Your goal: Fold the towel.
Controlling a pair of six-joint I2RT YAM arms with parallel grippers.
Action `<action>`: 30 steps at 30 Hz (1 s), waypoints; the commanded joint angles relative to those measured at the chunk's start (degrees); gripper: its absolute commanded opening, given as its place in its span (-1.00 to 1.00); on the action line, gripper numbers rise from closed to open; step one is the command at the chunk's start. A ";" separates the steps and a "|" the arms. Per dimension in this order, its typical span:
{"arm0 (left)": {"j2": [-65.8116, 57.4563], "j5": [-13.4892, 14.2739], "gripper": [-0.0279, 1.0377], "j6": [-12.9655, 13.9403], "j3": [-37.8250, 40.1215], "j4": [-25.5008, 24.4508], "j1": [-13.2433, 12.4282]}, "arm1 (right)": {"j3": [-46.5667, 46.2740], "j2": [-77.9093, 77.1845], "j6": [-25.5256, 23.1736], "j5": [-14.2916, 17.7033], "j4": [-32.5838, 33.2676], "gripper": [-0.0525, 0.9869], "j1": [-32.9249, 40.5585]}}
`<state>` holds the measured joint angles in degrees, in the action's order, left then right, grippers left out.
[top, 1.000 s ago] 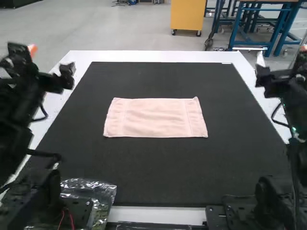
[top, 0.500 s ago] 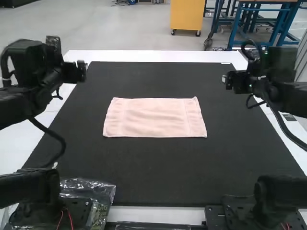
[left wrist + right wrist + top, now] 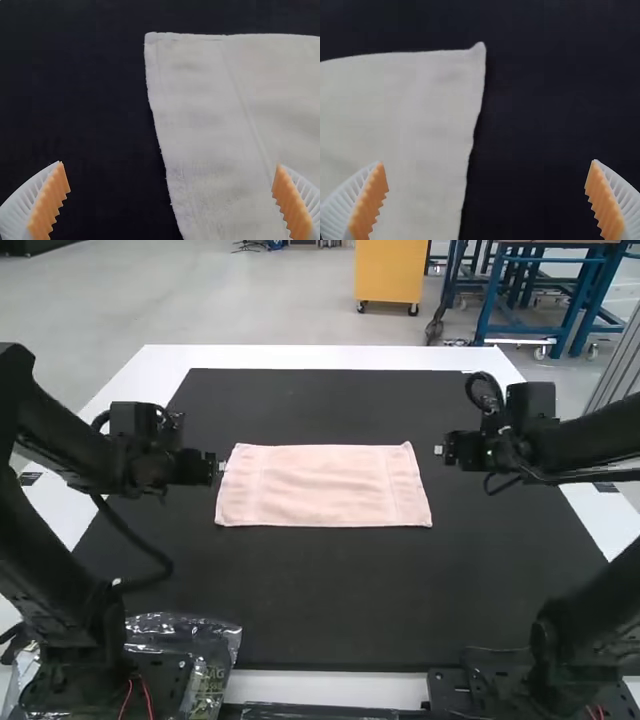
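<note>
Showing a pink towel [image 3: 325,487] lying flat and crosswise near the middle of a black mat [image 3: 330,585]; picturing the left gripper [image 3: 170,164] near the towel's left edge and the right gripper [image 3: 487,162] near its right edge, both with jaws spread wide and pinching nothing; apparently preparing for a grasp; likely calling next for lowering onto both side edges, closing on cloth and lifting evenly.

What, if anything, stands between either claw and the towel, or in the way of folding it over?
Nothing visible stands in the way. The open left claw and open right claw are at opposite ends of the towel. The plastic bag lies off by the near left corner of the mat.
</note>
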<state>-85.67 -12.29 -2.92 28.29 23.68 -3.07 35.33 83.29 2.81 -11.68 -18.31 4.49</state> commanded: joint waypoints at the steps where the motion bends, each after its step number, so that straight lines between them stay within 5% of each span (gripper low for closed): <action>1: -4.16 -1.86 0.86 -0.51 3.17 2.51 -0.36 | 0.18 2.23 -1.31 -0.97 -3.05 0.85 1.92; 15: -21.12 -1.50 0.85 1.34 13.54 8.57 -0.09 | 6.06 22.01 -0.88 -1.24 -14.48 0.85 6.23; 30: -30.17 -1.50 0.85 3.18 20.13 10.77 -0.01 | 17.93 35.72 0.09 -1.06 -16.15 0.85 7.55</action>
<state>-114.91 -13.34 -0.84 46.33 33.89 -3.05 51.37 118.08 2.24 -12.27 -34.04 10.90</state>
